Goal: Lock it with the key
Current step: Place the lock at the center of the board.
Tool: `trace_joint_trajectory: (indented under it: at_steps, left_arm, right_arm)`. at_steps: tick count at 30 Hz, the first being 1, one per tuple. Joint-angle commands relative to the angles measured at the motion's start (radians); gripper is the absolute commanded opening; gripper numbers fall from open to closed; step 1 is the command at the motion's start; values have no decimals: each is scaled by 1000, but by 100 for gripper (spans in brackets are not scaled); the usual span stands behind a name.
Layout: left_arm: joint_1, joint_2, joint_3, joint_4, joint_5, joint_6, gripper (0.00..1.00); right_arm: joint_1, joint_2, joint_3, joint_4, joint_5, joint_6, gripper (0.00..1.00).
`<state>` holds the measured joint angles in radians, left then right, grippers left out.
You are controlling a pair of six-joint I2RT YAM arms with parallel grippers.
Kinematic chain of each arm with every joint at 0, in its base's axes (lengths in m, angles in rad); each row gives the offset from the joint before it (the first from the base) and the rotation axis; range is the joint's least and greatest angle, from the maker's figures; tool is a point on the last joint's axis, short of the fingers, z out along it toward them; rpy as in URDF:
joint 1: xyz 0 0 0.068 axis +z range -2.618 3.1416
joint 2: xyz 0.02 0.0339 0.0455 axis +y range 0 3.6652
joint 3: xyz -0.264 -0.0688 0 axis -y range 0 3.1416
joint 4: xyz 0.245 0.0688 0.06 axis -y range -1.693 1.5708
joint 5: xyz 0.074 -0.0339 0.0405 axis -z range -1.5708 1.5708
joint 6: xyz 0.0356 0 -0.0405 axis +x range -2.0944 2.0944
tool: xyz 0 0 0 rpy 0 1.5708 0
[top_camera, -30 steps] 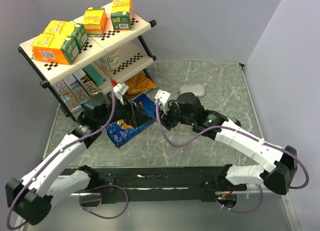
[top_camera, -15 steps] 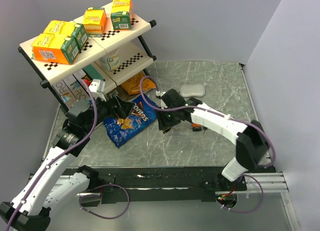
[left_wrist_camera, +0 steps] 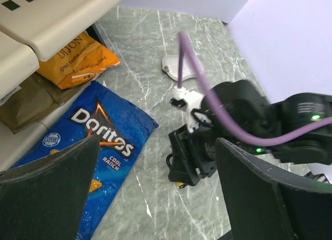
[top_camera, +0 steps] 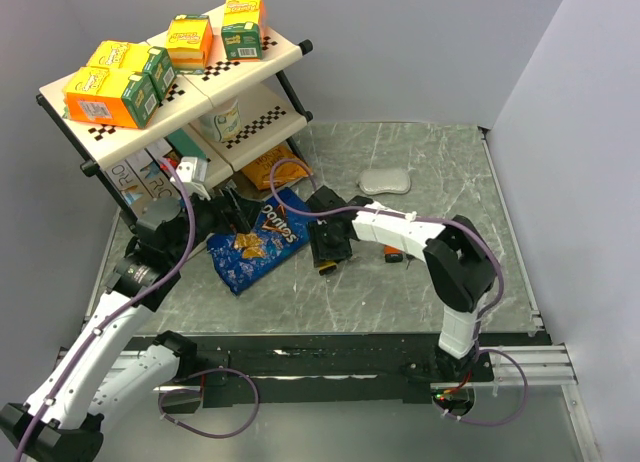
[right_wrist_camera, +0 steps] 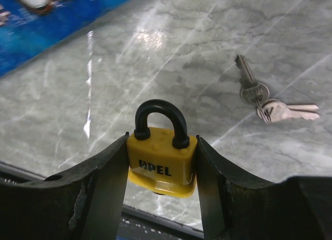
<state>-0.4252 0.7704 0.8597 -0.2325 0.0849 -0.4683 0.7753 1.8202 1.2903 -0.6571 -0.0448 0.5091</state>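
The stone table [top_camera: 440, 162] is crowded in the upper left of the top view, where a two-tier shelf [top_camera: 290, 50] stands over its corner. The right half and the far middle lie open up to the wall, with only one flat grey pad [top_camera: 385, 180] and one small orange-and-black item there. One blue chip bag [top_camera: 255, 244] lies flat at centre left, and one orange bag [top_camera: 270, 167] is tucked under the shelf edge above it. Two arms are in view. The right gripper [top_camera: 327, 257] sits low at the table's middle, just right of the blue bag. In the right wrist view this gripper [right_wrist_camera: 162, 146] is narrowed onto the one yellow padlock [right_wrist_camera: 162, 164], with both fingers [right_wrist_camera: 109, 188] pressed to the sides of its body. The black shackle stands up in the frame, both legs seated. The key bunch [right_wrist_camera: 265, 104] lies flat on bare stone in the upper right of that view, well apart from the padlock. It looks like three silver keys on a ring, and I cannot make it out from above. The left gripper [left_wrist_camera: 155, 141] hangs above the blue bag with its jaws spread wide, holding and touching nothing.
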Motion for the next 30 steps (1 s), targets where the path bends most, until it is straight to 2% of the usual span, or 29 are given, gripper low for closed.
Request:
trace_joint_trajectory:
  at_steps: [1,12,15,23,26,27,30]
  left_arm:
    - [8,-10,7,42,24,-6,96]
    - [11,-17,-1,51,21,-4,96]
    - [11,-17,-4,50,23,-3,96]
    - [12,-20,-17,33,38,10,96]
    - [11,-17,-19,18,53,16,96]
    - [11,-17,-21,12,59,16,96]
    - [11,-17,-14,2,59,22,96]
  right_arm:
    - [-1,30,44,36,10,71,0]
    - [-31,117,86,28,28,115,0]
    - [-48,140,102,28,16,115,9]
    - [-71,191,113,20,-4,132,16]
    - [-71,186,112,17,-9,143,36]
    - [-71,183,112,17,-9,149,50]
    - [-70,172,112,16,-1,149,61]
